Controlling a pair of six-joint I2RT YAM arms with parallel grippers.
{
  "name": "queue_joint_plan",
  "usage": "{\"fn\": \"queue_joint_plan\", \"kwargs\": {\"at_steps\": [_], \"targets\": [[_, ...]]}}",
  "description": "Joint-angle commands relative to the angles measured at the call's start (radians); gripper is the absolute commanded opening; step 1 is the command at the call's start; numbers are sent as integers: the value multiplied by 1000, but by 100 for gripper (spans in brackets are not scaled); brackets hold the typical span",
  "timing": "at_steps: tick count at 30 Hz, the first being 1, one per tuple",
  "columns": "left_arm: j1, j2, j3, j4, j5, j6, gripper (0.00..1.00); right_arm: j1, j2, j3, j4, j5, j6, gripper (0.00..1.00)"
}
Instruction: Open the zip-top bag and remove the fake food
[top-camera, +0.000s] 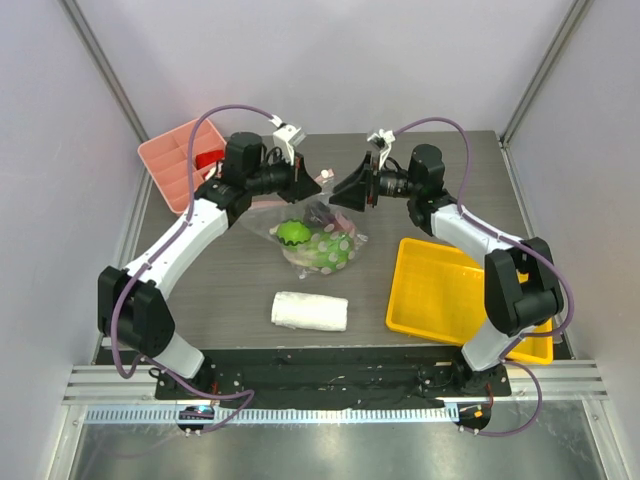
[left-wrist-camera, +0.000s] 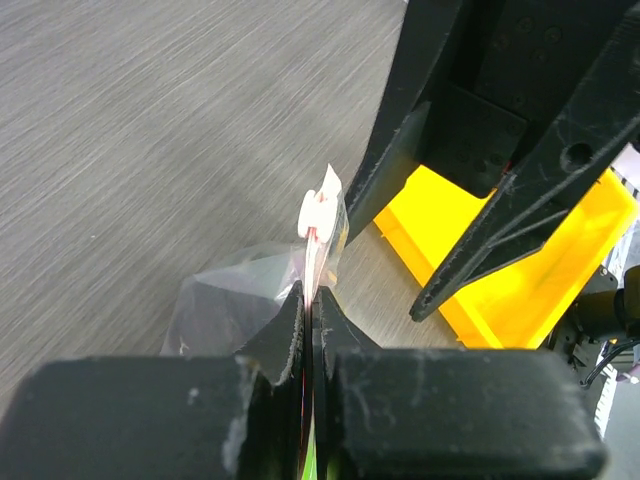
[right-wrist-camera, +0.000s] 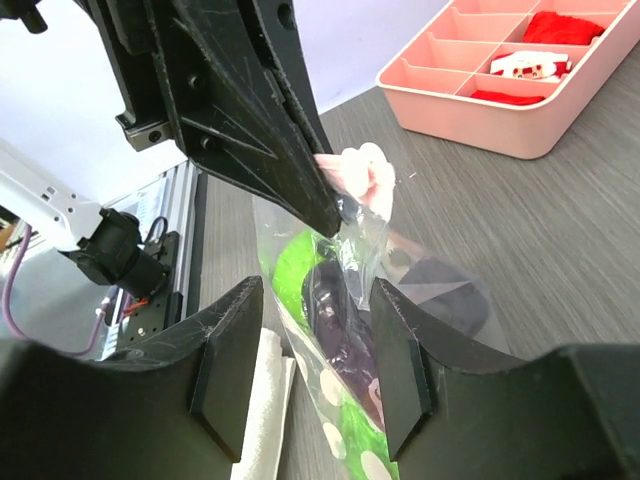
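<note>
The zip-top bag (top-camera: 318, 232) lies mid-table with its zip edge lifted. Inside it are a green striped ball (top-camera: 291, 233), a dark purple eggplant (right-wrist-camera: 345, 320) and a pale leafy cabbage (top-camera: 330, 252). My left gripper (left-wrist-camera: 311, 295) is shut on the bag's zip edge just below the white slider tab (left-wrist-camera: 320, 212); it also shows in the top view (top-camera: 320, 182). My right gripper (right-wrist-camera: 315, 300) is open, its fingers either side of the hanging bag without touching it. It faces the left gripper closely in the top view (top-camera: 338, 194).
A pink divided box (top-camera: 180, 160) with red-white items stands at the back left. A yellow tray (top-camera: 450, 290) sits at the front right. A white folded towel (top-camera: 310, 311) lies in front of the bag.
</note>
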Motion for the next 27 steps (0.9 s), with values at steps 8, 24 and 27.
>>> {"fn": "queue_joint_plan", "kwargs": {"at_steps": [8, 24, 27], "targets": [[6, -58, -16, 86, 98, -8, 0, 8, 107, 118, 177, -64, 118, 34], [67, 45, 39, 334, 237, -284, 52, 17, 130, 121, 252, -98, 173, 1], [67, 56, 33, 381, 263, -311, 53, 23, 122, 143, 138, -80, 107, 1]]}}
